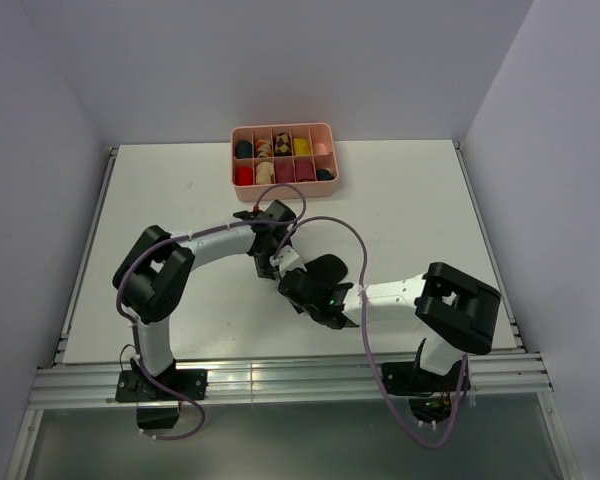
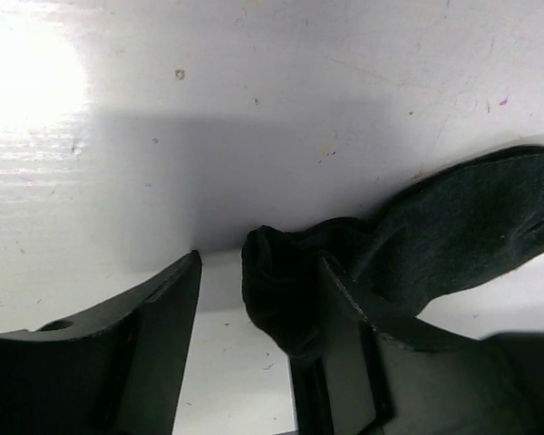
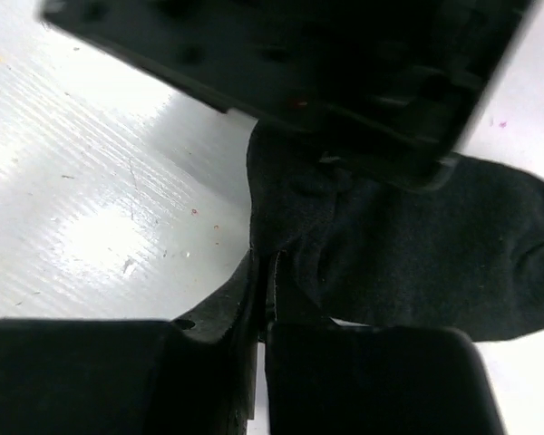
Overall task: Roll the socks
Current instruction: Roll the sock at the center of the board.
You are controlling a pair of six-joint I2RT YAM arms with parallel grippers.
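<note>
One black sock [image 3: 417, 245] lies flat on the white table [image 1: 160, 200] near its middle, and shows in the top view [image 1: 328, 266]. My right gripper [image 3: 265, 263] is shut on the sock's near edge. My left gripper [image 2: 261, 267] stands open over the sock's bunched end [image 2: 281, 290], which rests against the right finger [image 2: 344, 344]. The left finger [image 2: 163, 335] is apart from it. In the top view both grippers, left [image 1: 273, 262] and right [image 1: 292, 282], meet at the sock. The striped sock and the other black sock do not show on the table.
A pink divided tray [image 1: 282, 129] stands at the back centre, with several rolled coloured items in its compartments. The two arms meet close together at mid-table. Grey walls close in on the table at the left, back and right.
</note>
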